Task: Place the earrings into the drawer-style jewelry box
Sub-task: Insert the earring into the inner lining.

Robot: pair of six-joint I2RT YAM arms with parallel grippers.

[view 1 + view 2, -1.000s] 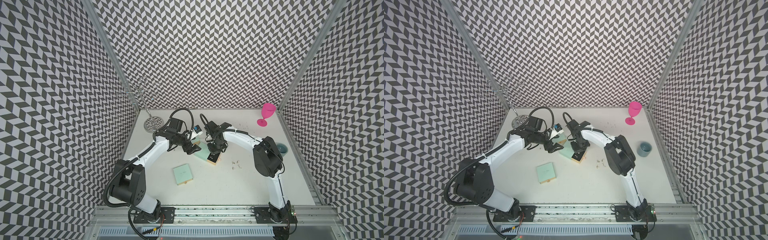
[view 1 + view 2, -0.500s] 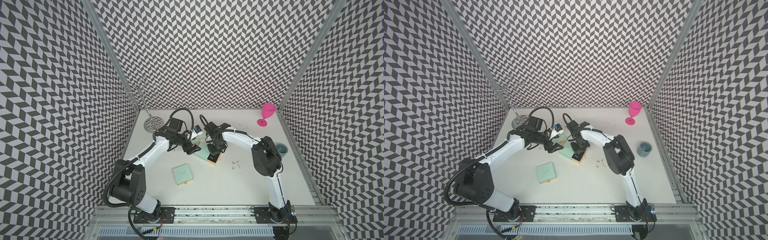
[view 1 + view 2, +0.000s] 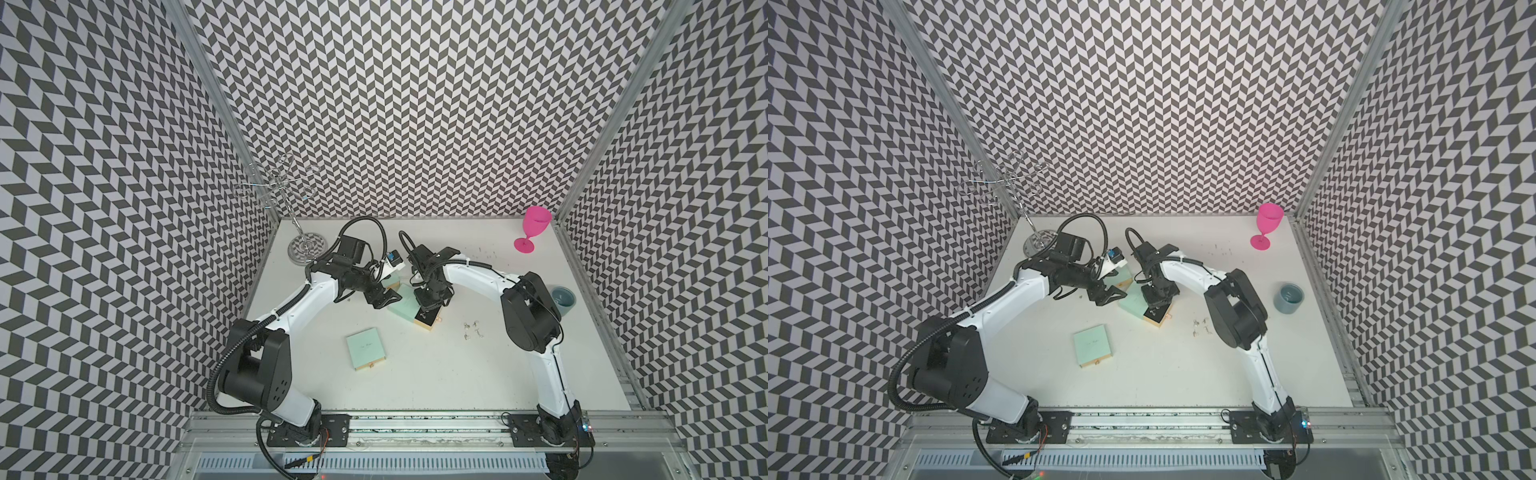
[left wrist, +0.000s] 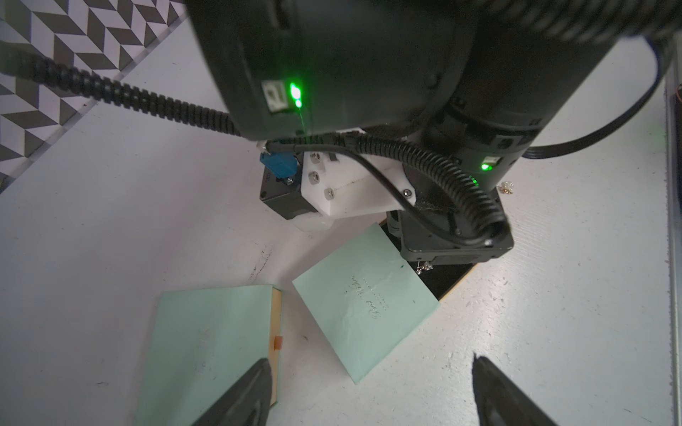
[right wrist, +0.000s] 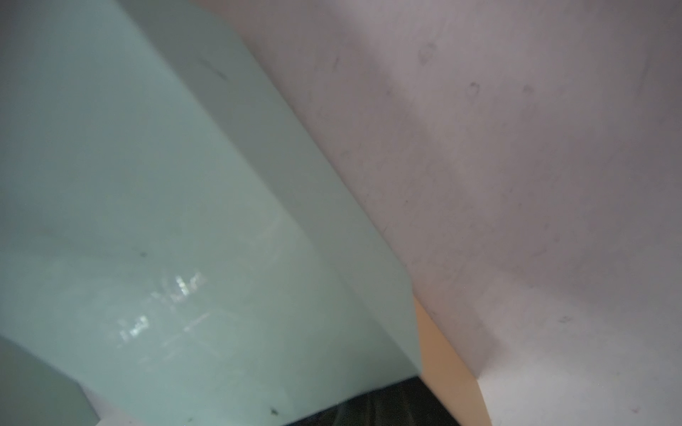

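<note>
Right pincer [image 3: 428,311] pinched shut over the drawer [image 3: 432,324]; left pincer [image 4: 369,361] wide, empty. I see several earrings [image 3: 472,330] waiting on the counter [image 3: 457,374].

The middle jewelry box [image 3: 404,309] lies on the tabletop [image 3: 436,374] a little left of centre. Its drawer [image 3: 430,324] sticks out toward the front right, and my right tool [image 3: 428,311] stands over that drawer. The rear jewelry box [image 3: 392,284] lies just behind the middle one, with a narrow gap between them. The front jewelry box [image 3: 365,348] lies well apart, nearer my bases and further left. My left tool [image 3: 386,300] hovers just left of the middle one. The earrings [image 3: 472,329] lie in a loose cluster right of the drawer, near it but not touching. A jewelry stand [image 3: 302,249] stands in the back left corner, a goblet [image 3: 533,228] in the back right, and a cup [image 3: 564,300] at the right edge.
</note>
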